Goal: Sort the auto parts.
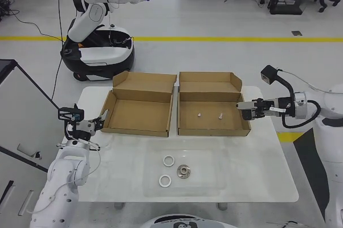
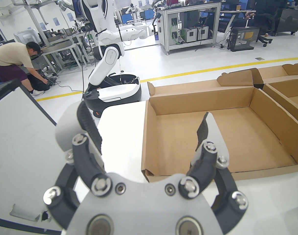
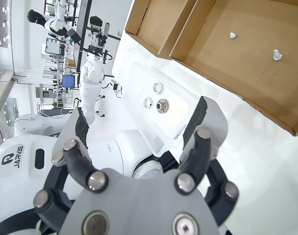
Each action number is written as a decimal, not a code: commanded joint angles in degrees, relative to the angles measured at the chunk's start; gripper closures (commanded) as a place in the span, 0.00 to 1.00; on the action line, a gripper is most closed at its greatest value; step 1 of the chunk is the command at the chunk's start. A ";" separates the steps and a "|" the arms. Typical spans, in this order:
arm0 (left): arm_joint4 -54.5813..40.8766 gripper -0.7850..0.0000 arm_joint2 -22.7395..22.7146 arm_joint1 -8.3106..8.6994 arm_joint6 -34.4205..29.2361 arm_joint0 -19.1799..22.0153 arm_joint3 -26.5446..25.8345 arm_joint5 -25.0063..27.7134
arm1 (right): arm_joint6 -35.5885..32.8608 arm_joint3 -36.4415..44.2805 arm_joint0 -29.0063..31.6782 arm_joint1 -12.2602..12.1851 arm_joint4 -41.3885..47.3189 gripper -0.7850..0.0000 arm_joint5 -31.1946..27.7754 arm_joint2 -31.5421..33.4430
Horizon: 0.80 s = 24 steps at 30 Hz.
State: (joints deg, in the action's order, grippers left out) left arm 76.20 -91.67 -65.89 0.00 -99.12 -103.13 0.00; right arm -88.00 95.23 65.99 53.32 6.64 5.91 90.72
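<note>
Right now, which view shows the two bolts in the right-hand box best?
Right wrist view: bolts close, shapes distinct on the box floor. Top view gives two pale specks. Left wrist view: that box's wall stands in the way.

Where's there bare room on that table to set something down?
Free: inside the empty cardboard box, the table strip between boxes and tray, the tray's side away from the rings. Crowded: rings and flanged hub cluster together; two bolts occupy the other box.

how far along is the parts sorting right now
Done: two bolts lie in the right box. In hand: nothing; left end effector and right end effector are open, empty. Left: two white rings and a metal hub in the tray; left box empty.
</note>
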 commanded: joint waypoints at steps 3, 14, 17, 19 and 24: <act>0.00 0.00 0.00 0.00 0.00 0.00 0.00 0.00 | 0.00 0.00 0.00 0.00 0.00 0.00 0.00 0.00; 0.00 0.00 0.00 0.00 0.00 0.00 0.00 0.00 | 0.00 0.00 0.00 0.00 0.00 0.00 0.00 0.00; 0.18 0.00 0.08 0.04 -0.83 0.11 -0.41 0.93 | 0.00 0.00 0.00 0.00 0.00 0.00 0.00 0.00; 1.82 0.00 -0.57 0.15 -0.55 0.31 -2.46 1.37 | 0.00 0.00 0.00 0.00 0.00 0.00 0.00 0.00; 7.40 0.00 -0.90 0.54 -5.26 -1.60 -8.33 5.21 | 0.00 0.00 0.00 0.00 0.00 0.00 0.00 0.00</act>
State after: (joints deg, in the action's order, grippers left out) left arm 81.88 -92.47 -65.48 -2.69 -100.48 -109.99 4.09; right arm -88.00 95.23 65.99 53.32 6.64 5.91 90.72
